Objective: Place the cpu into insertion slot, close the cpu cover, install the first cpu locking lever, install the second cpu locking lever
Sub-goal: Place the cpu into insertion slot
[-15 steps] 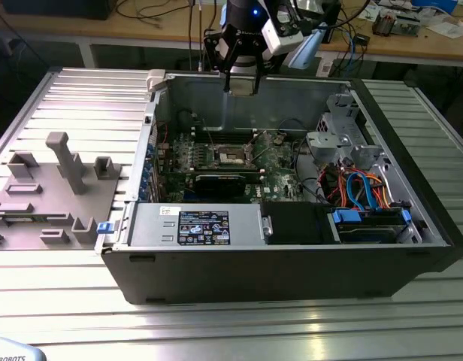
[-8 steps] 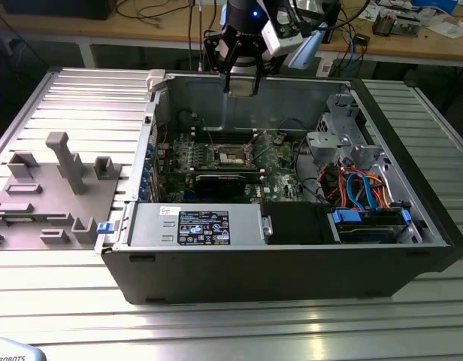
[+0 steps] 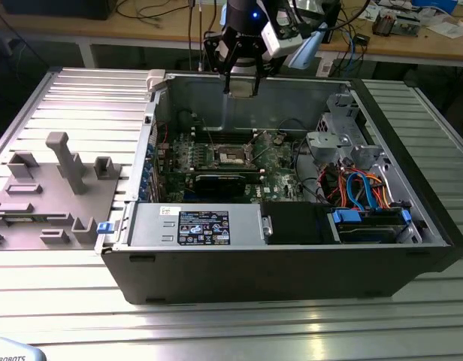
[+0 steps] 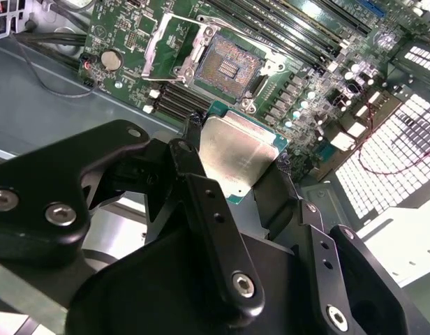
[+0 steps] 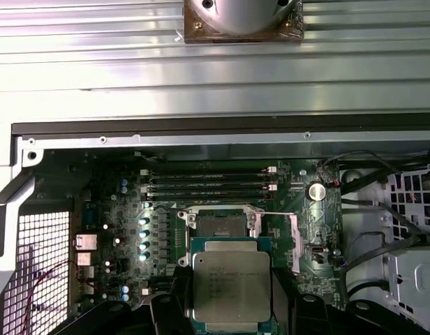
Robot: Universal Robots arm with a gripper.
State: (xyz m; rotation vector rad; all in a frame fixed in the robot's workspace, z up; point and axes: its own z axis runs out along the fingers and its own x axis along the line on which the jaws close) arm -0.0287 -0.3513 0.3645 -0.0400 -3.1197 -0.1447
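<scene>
My gripper [image 3: 241, 89] hangs above the open computer case, over the back of the motherboard [image 3: 216, 162]. It is shut on the cpu [image 4: 236, 155], a flat square chip with a silvery top, gripped by its edges between the black fingers [image 4: 201, 188]. In both wrist views the cpu [image 5: 231, 283] is held in the air short of the insertion slot [image 4: 227, 66], which lies bare with its contact field showing [image 5: 218, 223]. The cpu cover [image 4: 167, 43], a thin silvery frame, is swung open beside the slot.
Memory sticks [image 5: 211, 183] lie in rows past the slot. A long black card [image 3: 220, 183] crosses the board near the case front. A power supply [image 3: 198, 226], drive bays with blue and orange cables [image 3: 359, 192] and the case walls [image 3: 152, 128] surround the board. A grey fixture block [image 3: 55, 192] stands at the exterior view's left.
</scene>
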